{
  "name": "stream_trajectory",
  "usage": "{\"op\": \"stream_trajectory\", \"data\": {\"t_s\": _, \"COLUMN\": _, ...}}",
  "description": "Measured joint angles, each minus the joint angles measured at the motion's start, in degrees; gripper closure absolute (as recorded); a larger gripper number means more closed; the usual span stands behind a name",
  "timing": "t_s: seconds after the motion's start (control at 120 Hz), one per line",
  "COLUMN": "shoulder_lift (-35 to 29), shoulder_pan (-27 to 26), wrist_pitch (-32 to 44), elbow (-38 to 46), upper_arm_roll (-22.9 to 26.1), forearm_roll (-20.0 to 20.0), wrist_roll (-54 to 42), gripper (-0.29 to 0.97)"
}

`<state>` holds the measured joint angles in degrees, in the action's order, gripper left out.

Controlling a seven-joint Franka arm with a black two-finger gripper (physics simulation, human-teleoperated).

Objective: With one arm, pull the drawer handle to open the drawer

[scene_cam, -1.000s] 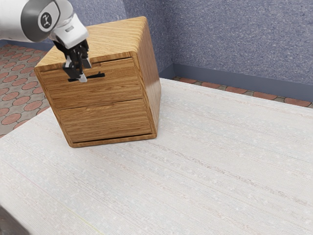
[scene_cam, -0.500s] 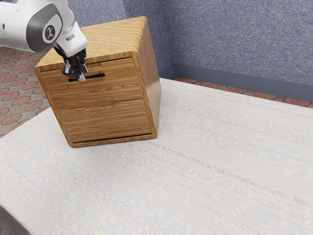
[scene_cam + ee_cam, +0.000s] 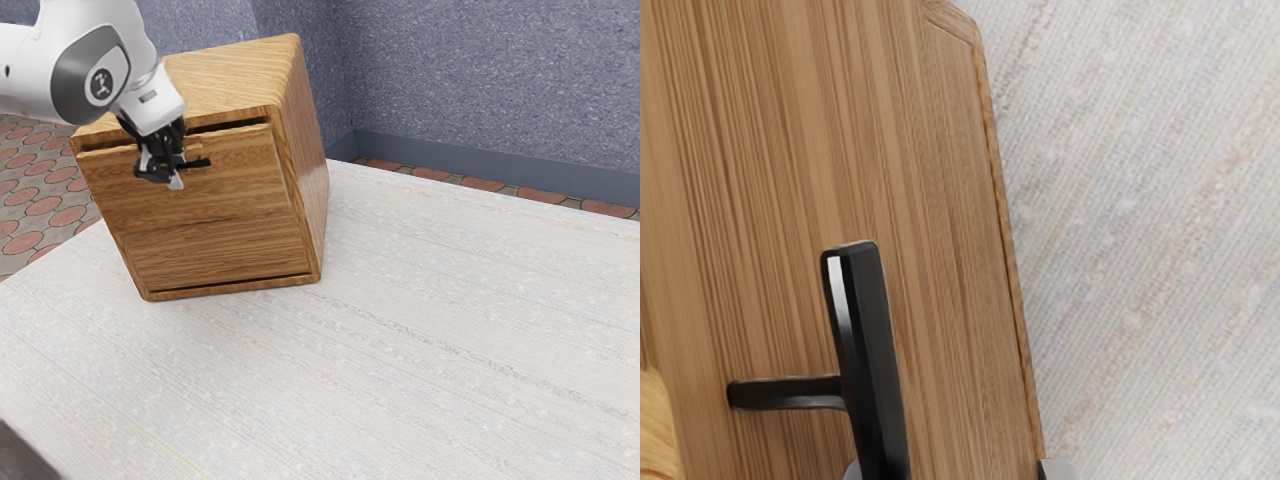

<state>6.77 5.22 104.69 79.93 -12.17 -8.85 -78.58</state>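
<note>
Gripper [image 3: 165,167] is open, one finger hooked behind the handle [image 3: 200,162]. The top drawer [image 3: 235,170] now stands slightly proud of the cabinet [image 3: 250,70], having slid out. Opening has begun; most of the travel likely remains.

Speckled blue-grey wall [image 3: 480,70], red paver floor [image 3: 30,205], whitish table [image 3: 420,360]

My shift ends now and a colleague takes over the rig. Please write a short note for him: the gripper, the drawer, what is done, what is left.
The gripper is open, one finger hooked behind the black handle of the top drawer, toward the handle's end at the exterior view's left.
The wooden cabinet stands on the white table; its lower drawer is shut.
Done: handle hooked, top drawer out a little, with a dark gap above its front.
Left: pull straight outward until the drawer is well open.
</note>
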Motion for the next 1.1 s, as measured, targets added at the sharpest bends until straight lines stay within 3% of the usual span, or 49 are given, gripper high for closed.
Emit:
{"op": "stream_trajectory", "data": {"t_s": 0.158, "shoulder_lift": -3.8, "shoulder_pan": -1.2, "wrist_pitch": 0.1, "elbow": 4.4, "upper_arm_roll": 0.0, "forearm_roll": -0.3, "wrist_roll": 0.5, "gripper": 0.61}}
{"op": "stream_trajectory", "data": {"t_s": 0.308, "shoulder_lift": -9.0, "shoulder_pan": -2.3, "wrist_pitch": 0.9, "elbow": 11.0, "upper_arm_roll": 0.1, "forearm_roll": -0.5, "wrist_roll": 1.1, "gripper": 0.58}}
{"op": "stream_trajectory", "data": {"t_s": 0.375, "shoulder_lift": -11.4, "shoulder_pan": -3.0, "wrist_pitch": 1.4, "elbow": 13.5, "upper_arm_roll": 0.2, "forearm_roll": -0.7, "wrist_roll": 1.4, "gripper": 0.66}}
{"op": "stream_trajectory", "data": {"t_s": 0.567, "shoulder_lift": -16.5, "shoulder_pan": -4.7, "wrist_pitch": 2.2, "elbow": 18.5, "upper_arm_roll": 0.3, "forearm_roll": -2.3, "wrist_roll": 2.6, "gripper": 0.73}}
{"op": "stream_trajectory", "data": {"t_s": 0.708, "shoulder_lift": -18.8, "shoulder_pan": -5.2, "wrist_pitch": 2.6, "elbow": 21.1, "upper_arm_roll": 0.4, "forearm_roll": -2.5, "wrist_roll": 4.7, "gripper": 0.63}}
{"op": "stream_trajectory", "data": {"t_s": 0.792, "shoulder_lift": -20.7, "shoulder_pan": -5.6, "wrist_pitch": 2.3, "elbow": 22.5, "upper_arm_roll": 0.6, "forearm_roll": -2.4, "wrist_roll": 6.4, "gripper": 0.75}}
{"op": "stream_trajectory", "data": {"t_s": 0.85, "shoulder_lift": -21.4, "shoulder_pan": -5.8, "wrist_pitch": 2.3, "elbow": 23.0, "upper_arm_roll": 0.7, "forearm_roll": -2.5, "wrist_roll": 7.9, "gripper": 0.75}}
{"op": "stream_trajectory", "data": {"t_s": 1.1, "shoulder_lift": -22.8, "shoulder_pan": -6.5, "wrist_pitch": 1.7, "elbow": 24.1, "upper_arm_roll": 1.3, "forearm_roll": -2.3, "wrist_roll": 15.4, "gripper": 0.61}}
